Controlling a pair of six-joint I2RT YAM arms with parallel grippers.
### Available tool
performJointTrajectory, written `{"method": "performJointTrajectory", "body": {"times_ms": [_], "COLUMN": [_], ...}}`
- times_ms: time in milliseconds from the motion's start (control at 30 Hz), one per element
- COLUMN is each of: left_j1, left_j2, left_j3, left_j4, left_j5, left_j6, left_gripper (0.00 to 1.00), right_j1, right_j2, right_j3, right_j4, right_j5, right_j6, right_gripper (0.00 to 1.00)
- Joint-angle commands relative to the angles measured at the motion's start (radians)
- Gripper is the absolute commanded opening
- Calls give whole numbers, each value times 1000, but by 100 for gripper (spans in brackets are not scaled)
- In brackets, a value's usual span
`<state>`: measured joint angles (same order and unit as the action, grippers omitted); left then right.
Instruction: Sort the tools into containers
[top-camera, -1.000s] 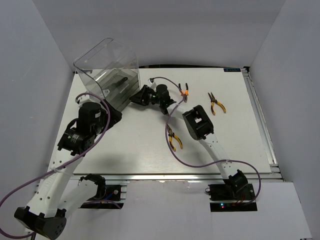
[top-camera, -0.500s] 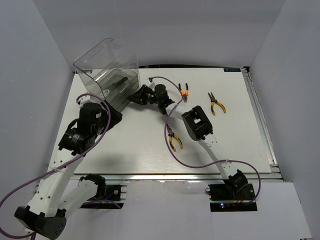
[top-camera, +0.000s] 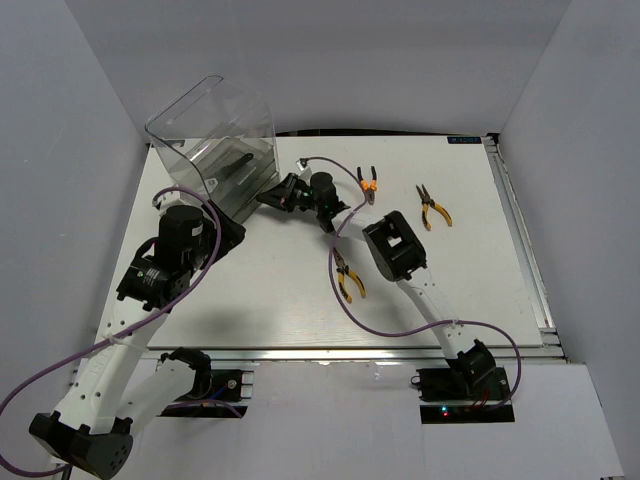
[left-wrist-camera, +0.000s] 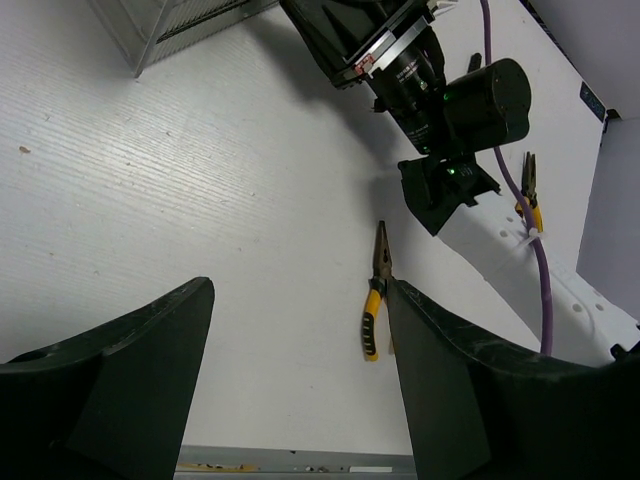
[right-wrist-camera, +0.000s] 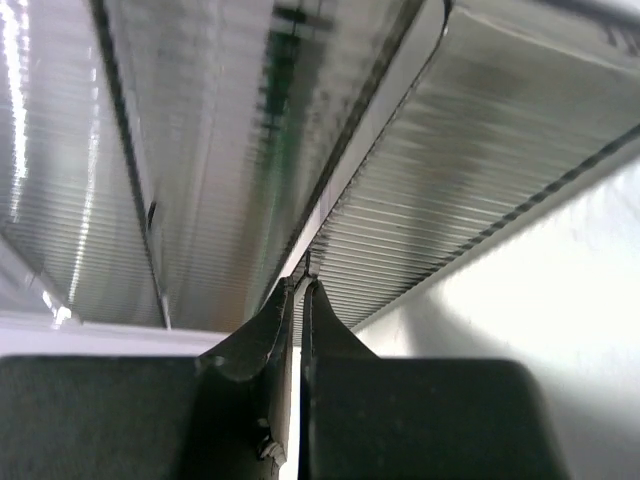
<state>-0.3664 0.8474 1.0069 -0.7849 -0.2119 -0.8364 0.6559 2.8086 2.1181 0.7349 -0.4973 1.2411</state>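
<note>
The right gripper (right-wrist-camera: 302, 287), fingers pinched nearly together, is addressing the clear, grey-tinted plastic drawer cabinet (top-camera: 212, 125) directly ahead. Whether it is holding a drawer lip cannot be told. Judged step: drawer opening, which calls next for a straight pull. The left gripper (left-wrist-camera: 300, 290) is hanging spread and empty.

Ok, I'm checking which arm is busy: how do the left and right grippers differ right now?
The left gripper is wide open; the right gripper has its fingers nearly together. The left gripper hovers over bare table, with yellow-handled pliers lying beyond it; the right gripper is up against the drawer fronts of the clear cabinet. Both look empty, though whether the right one pinches a drawer edge is unclear.
</note>
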Motion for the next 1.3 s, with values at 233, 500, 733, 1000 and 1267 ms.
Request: {"method": "performJointTrajectory", "body": {"times_ms": [233,500,733,1000,1267], "left_j1": [4,4,4,4,4], "left_j2": [-21,21,32,93,309], "left_j3": [-40,-64,-54,-87,-62], "left_j4": [93,174,194,311,371], "left_j5": [29,109,143,328,546], "left_j6": [19,85,102,89,28], "left_gripper": [82,83,91,97,87], "right_j1": [-76,-119,-144,-219,-275], "right_j2": [-263,-339,-396,-483,-702], "right_j3": [-449,-603,-644,-635,-542], "right_j4": [293,301,230,-64,-804], "right_j5": [-180,-287,-340,-486,-381], "right_j6": [-45,-124,-210,-443,-1127], "right_gripper": [0,7,27,69,78]}}
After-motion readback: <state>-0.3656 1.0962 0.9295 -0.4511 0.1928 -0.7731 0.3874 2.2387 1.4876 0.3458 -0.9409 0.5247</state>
